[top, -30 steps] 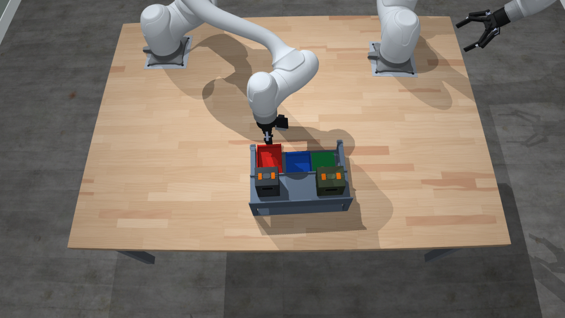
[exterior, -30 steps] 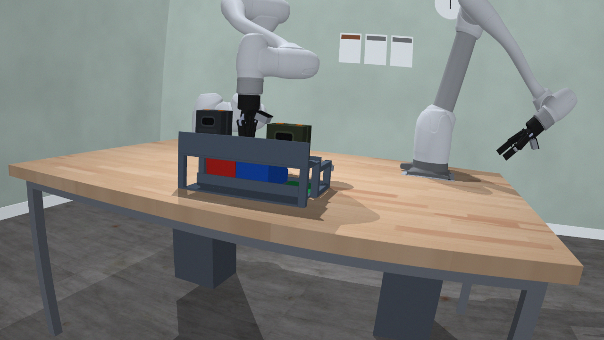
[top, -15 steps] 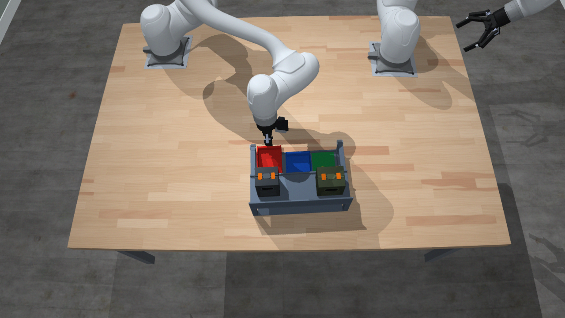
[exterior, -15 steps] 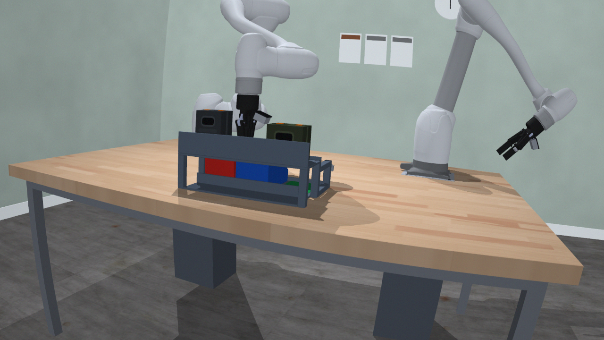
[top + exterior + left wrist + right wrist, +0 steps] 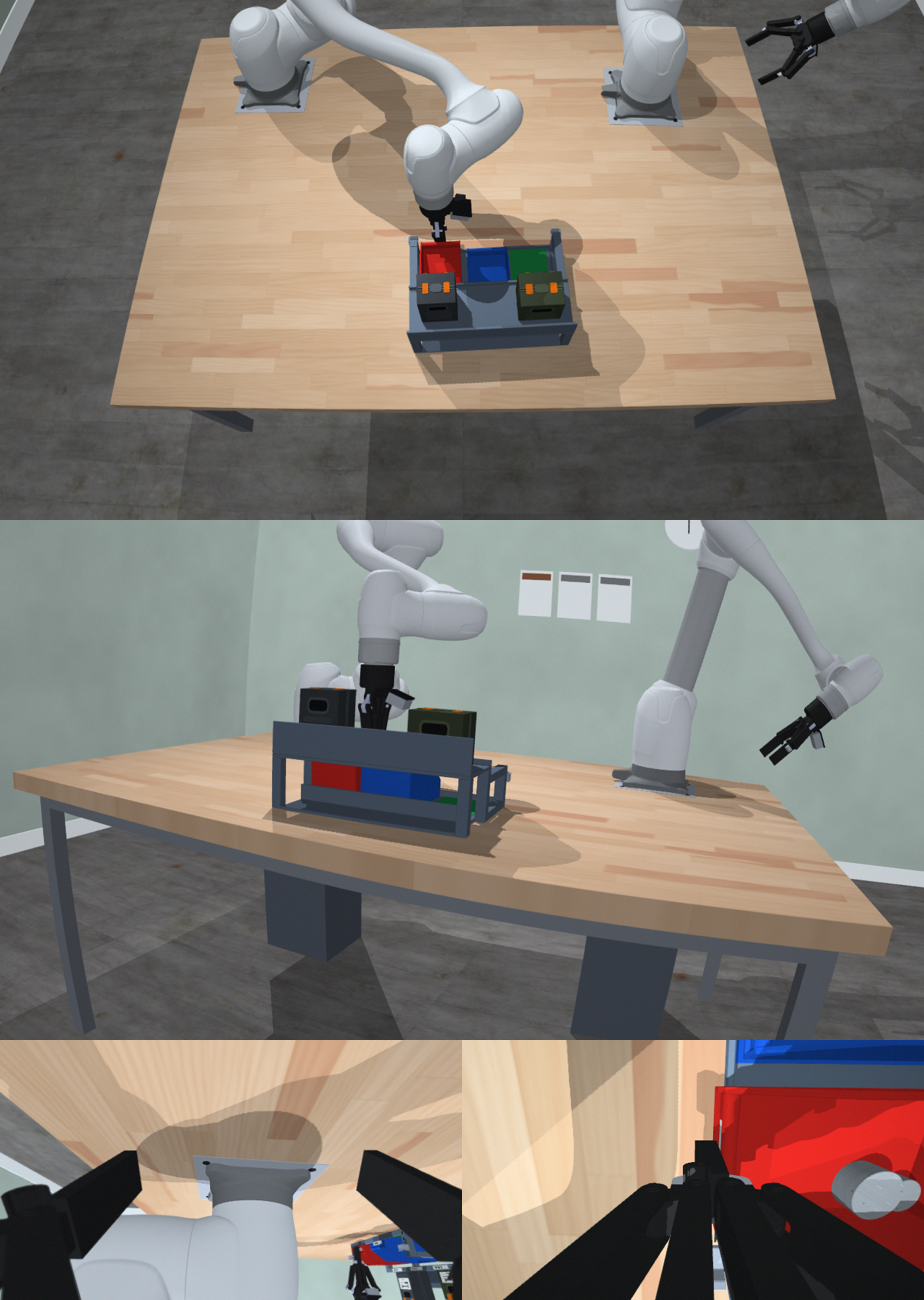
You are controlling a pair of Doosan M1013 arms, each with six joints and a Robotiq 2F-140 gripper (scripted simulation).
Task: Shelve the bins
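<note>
With its fingers together and nothing between them, the right gripper [image 5: 439, 237] [image 5: 375, 725] [image 5: 704, 1158] stands at the near-arm edge of the red bin [image 5: 441, 260] [image 5: 334, 775] [image 5: 787, 1123]; the left gripper [image 5: 753, 62] [image 5: 769, 756] [image 5: 248, 1171] hangs with fingers apart.

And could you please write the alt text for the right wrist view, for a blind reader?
The right gripper, its fingers shut on nothing, is at the edge of a red bin with a grey metal part inside. Part of a blue bin shows at the top right; wooden table fills the left.
</note>
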